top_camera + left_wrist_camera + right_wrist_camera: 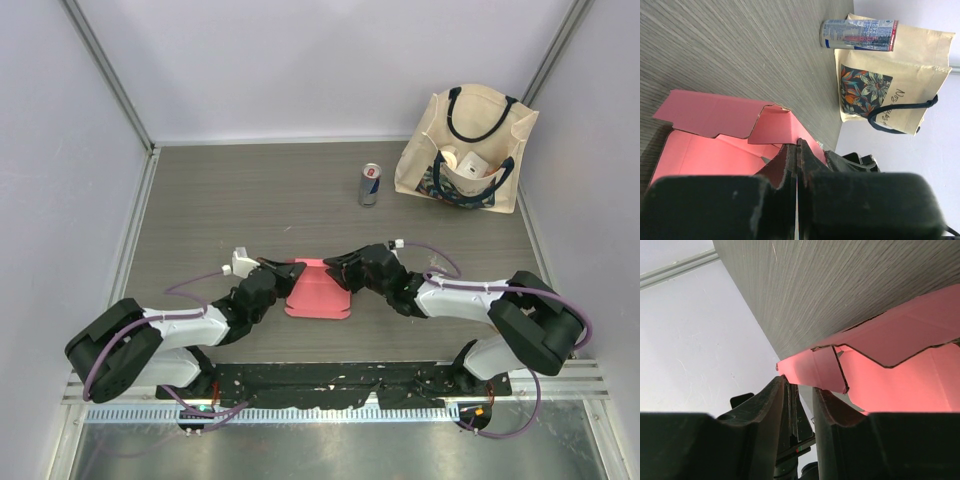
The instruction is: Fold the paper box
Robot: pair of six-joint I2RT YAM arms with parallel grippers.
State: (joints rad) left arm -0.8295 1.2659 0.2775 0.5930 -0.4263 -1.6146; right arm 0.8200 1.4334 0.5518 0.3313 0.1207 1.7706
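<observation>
Left pincer [288, 268] pinches the box [318, 297] at its left edge; right pincer [336, 264], partly spread, sits just off the right flap, box between both.

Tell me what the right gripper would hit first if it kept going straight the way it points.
Most likely the paper box: its raised flap stands just ahead of the right gripper, whose jaws are slightly apart. Beyond it the left gripper faces back, though depth is unclear.
</observation>
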